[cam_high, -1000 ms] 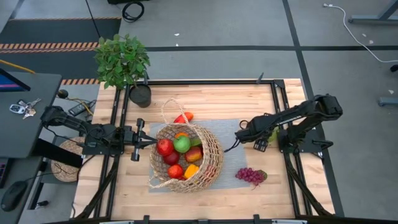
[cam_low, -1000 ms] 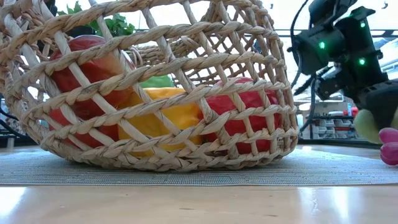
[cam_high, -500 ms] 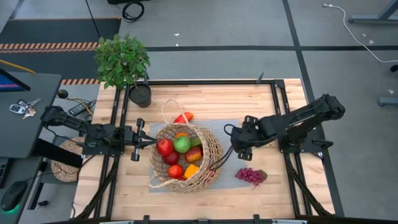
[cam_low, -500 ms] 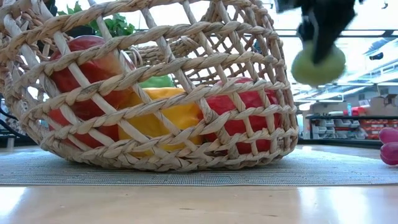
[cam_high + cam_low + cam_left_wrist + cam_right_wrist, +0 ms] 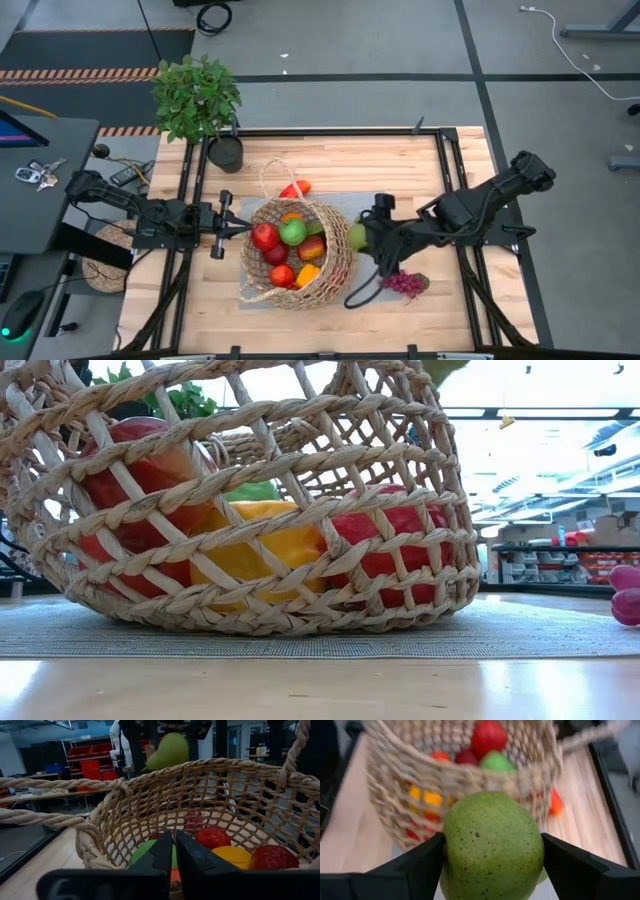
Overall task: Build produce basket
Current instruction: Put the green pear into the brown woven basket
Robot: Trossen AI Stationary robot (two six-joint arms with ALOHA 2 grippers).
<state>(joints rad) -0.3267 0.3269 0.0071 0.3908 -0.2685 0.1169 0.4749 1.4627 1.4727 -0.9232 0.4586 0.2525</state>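
Meanwhile right end effector [image 5: 492, 865] grasping pear [image 5: 492, 847] beside basket [image 5: 345, 255] holding fruit [image 5: 292, 232].

Basket [image 5: 300, 255]: large, round, tan wicker, open weave, thin looped handle; set upright on the grey mat, mouth facing up. Contents seen through the weave: red apples [image 5: 265, 236], green apple [image 5: 292, 232], yellow piece [image 5: 262, 540], orange piece [image 5: 308, 273]. Green pear [image 5: 492, 847]: speckled skin, clamped between the fingers of the right gripper [image 5: 362, 238], held just beside the basket's rim. Purple grapes [image 5: 405, 283]: lying on the table, apart from the basket. A red-and-orange piece [image 5: 295, 188] is lying beside the handle.
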